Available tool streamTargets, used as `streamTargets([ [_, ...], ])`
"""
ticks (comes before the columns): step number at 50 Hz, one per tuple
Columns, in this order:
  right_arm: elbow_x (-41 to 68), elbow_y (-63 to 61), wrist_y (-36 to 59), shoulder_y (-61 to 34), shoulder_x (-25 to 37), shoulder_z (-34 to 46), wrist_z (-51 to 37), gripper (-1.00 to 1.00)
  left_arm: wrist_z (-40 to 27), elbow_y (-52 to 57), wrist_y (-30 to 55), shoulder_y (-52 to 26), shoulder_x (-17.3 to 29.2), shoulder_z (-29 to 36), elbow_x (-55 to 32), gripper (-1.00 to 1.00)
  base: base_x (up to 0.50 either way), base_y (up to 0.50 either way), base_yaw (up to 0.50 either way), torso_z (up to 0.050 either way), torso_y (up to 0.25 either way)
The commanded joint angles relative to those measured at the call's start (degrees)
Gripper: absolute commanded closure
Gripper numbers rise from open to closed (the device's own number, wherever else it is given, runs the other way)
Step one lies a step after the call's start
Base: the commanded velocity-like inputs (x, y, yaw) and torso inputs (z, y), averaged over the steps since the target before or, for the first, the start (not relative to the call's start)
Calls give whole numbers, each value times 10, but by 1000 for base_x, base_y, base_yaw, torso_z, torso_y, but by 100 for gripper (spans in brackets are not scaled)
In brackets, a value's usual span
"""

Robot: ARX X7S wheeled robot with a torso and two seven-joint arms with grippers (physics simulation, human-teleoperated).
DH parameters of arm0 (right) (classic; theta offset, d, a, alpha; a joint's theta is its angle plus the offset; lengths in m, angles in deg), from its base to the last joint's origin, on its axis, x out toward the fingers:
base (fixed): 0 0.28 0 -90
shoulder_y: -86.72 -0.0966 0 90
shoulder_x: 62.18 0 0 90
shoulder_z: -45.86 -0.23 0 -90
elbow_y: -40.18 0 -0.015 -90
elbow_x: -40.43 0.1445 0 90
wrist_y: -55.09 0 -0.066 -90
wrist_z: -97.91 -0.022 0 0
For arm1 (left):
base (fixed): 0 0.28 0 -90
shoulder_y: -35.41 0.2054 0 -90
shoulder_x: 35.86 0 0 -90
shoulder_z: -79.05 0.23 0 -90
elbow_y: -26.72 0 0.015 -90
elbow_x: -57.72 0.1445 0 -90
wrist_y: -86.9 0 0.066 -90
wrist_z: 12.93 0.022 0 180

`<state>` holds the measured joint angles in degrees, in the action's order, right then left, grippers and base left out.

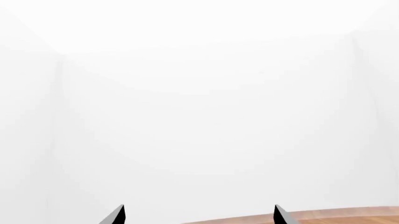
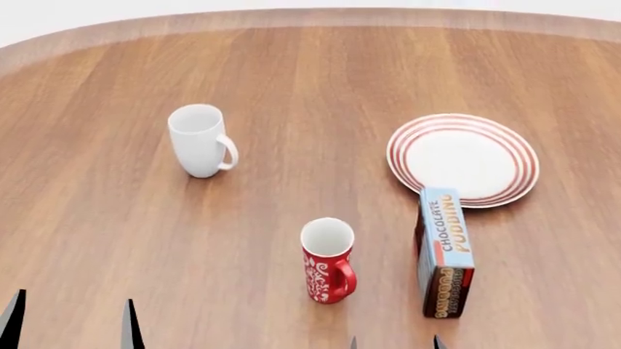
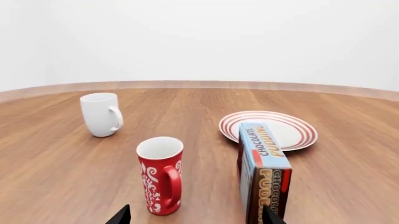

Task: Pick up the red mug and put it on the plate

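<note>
The red mug (image 2: 328,260) (image 3: 160,175) stands upright on the wooden table, white swirls on its side, handle turned toward me. The plate (image 2: 463,158) (image 3: 268,129), white with red rings, lies flat farther back and to the right with nothing on it. My right gripper (image 2: 396,342) (image 3: 195,215) is open at the near table edge, just short of the red mug, only its fingertips showing. My left gripper (image 2: 70,320) (image 1: 198,214) is open at the near left, far from the mug, facing white wall.
A chocolate pudding box (image 2: 444,251) (image 3: 262,170) stands upright between the red mug and the plate, short of the plate's near rim. A plain white mug (image 2: 200,139) (image 3: 101,114) stands at the back left. The table's curved far edge (image 2: 310,16) runs behind.
</note>
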<state>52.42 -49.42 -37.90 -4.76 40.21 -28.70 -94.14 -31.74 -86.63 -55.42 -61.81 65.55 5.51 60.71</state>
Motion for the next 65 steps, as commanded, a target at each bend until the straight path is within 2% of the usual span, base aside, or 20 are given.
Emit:
streamTargets([
  [1, 0, 3, 1, -3, 2, 4, -3, -100, -2, 0, 0, -1, 2, 4, -2, -100, 133, 4, 0, 0, 0],
  [26, 9, 7, -9, -4, 5, 6, -5, -100, -11, 0, -1, -2, 6, 10, 0, -100, 135, 67, 0, 0, 0],
  [65, 16, 5, -9, -5, 12, 16, -15, -100, -21, 0, 0, -4, 13, 21, -2, -100, 223, 0, 0, 0, 0],
])
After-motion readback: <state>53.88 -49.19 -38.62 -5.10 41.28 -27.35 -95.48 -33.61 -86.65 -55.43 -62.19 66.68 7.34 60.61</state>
